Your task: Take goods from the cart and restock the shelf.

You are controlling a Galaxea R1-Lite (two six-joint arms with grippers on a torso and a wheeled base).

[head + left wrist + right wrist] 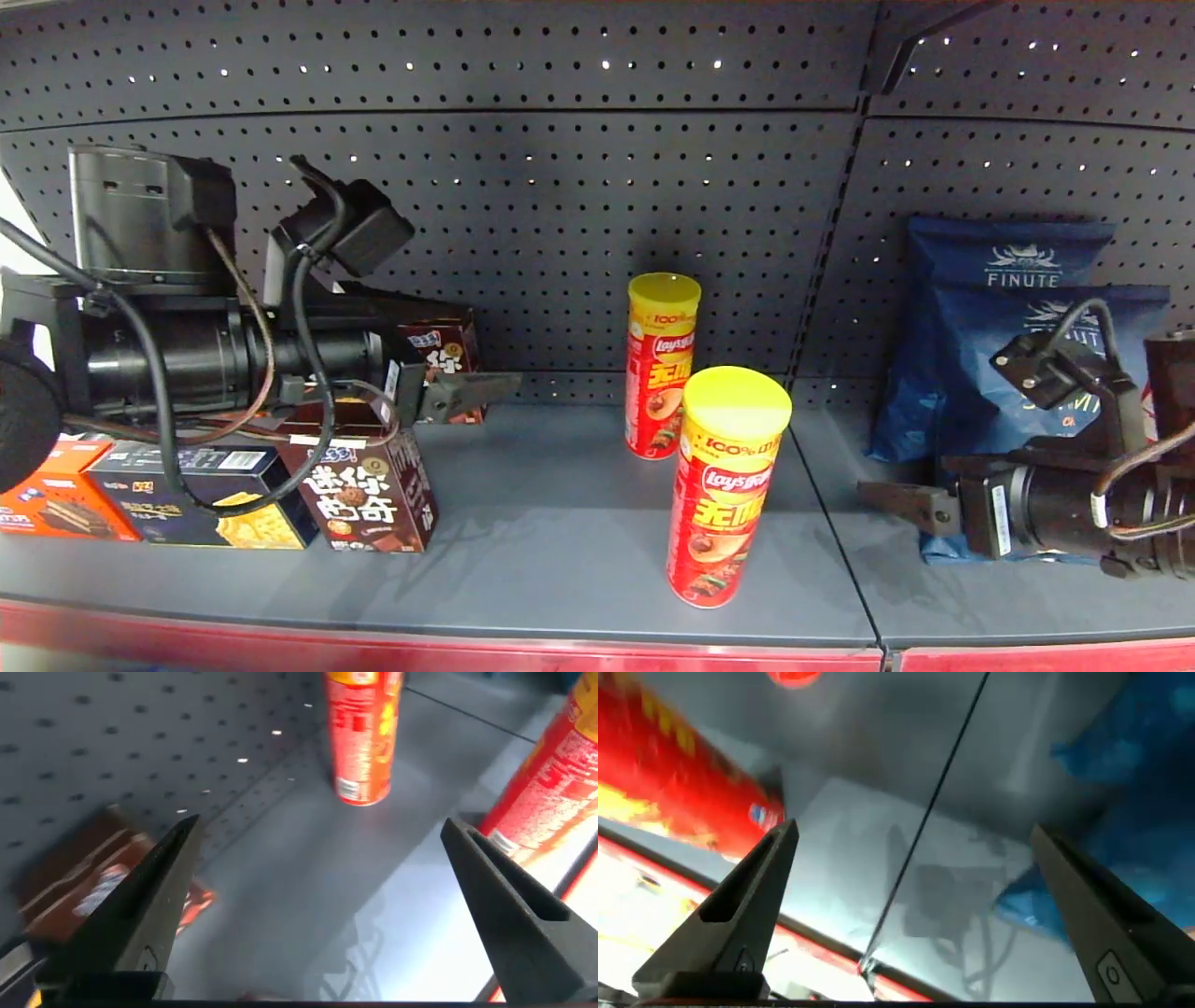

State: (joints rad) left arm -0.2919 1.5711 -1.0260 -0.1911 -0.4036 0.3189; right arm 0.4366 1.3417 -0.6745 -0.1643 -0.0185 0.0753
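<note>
Two vertical, lids-up: rear can [662,373], front can [724,495]

Bare shelf [551,523] between brown box [373,497] and front can [724,490]; rear can [661,369] behind.

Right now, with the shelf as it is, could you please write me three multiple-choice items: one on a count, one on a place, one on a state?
1. How many cans stand on the shelf?
A. one
B. two
C. four

2. Where are the blue bags?
A. left of the cans
B. right of the cans
C. between the cans

3. How is the left hand?
A. open and empty
B. shut on a can
C. shut on a bag

Answers:
1. B, two red cans with yellow lids stand upright.
2. B, the bags stand at the shelf's right end.
3. A, its fingers are wide apart with nothing between them.
</note>
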